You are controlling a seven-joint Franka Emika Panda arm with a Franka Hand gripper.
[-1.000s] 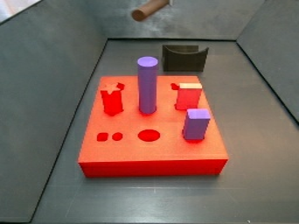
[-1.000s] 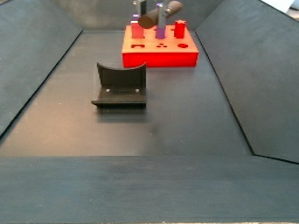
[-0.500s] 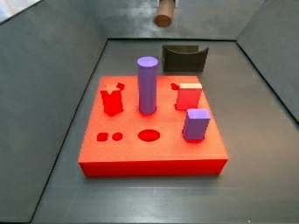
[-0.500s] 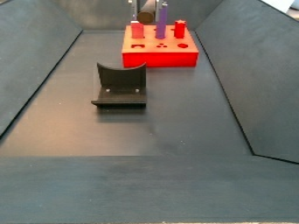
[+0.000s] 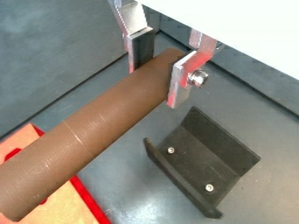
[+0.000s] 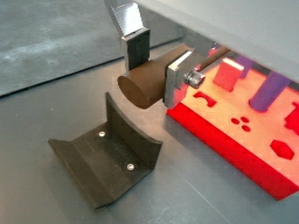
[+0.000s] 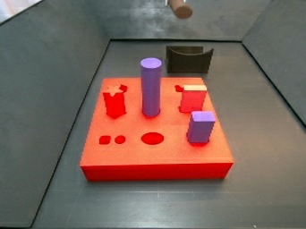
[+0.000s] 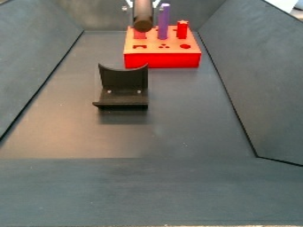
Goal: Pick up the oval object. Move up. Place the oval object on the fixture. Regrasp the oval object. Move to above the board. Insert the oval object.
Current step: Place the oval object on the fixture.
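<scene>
My gripper is shut on the oval object, a dark brown rod held crosswise near one end between the silver fingers. It shows the same way in both wrist views, with the gripper on the oval object. The rod hangs high in the air, its end showing at the top edge of a side view and above the board's far end. The dark fixture stands behind the red board and is empty. The board's oval hole is open.
On the board stand a tall purple cylinder, a purple square block and two red pegs. Sloped grey walls enclose the dark floor on all sides.
The held rod has swung round and shifted sideways high above the board's far end, toward the fixture side. The board and fixture have not moved.
</scene>
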